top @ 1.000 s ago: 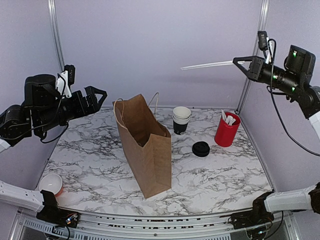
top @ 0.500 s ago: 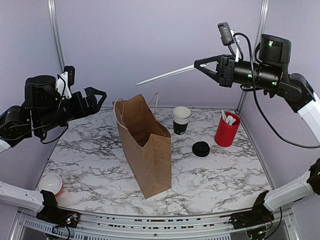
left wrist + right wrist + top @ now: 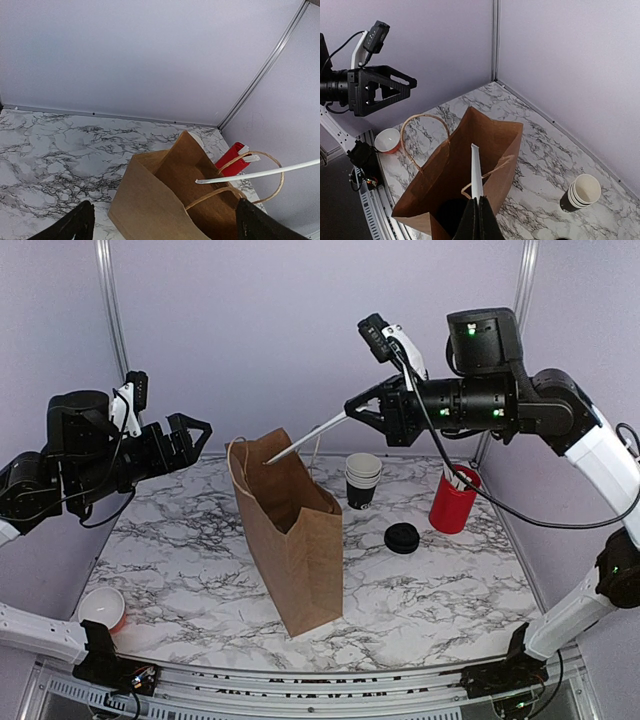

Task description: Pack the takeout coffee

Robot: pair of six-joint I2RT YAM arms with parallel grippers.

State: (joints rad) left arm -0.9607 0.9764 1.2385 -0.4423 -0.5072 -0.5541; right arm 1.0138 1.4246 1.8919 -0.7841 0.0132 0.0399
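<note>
Above the open paper bag (image 3: 300, 530), a white straw (image 3: 305, 437) is clamped in the right gripper (image 3: 352, 410), its tip slanted down towards the bag's mouth. The coffee cup (image 3: 451, 212) is seen in a stack on the table, to the right of the bag. The left gripper (image 3: 198, 437) is held with fingers wide apart, left of the bag.

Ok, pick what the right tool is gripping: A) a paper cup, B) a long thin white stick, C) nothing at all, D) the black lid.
B: the right tool is shut on a thin white stick, whose free end points down toward the open top of the brown paper bag.
</note>
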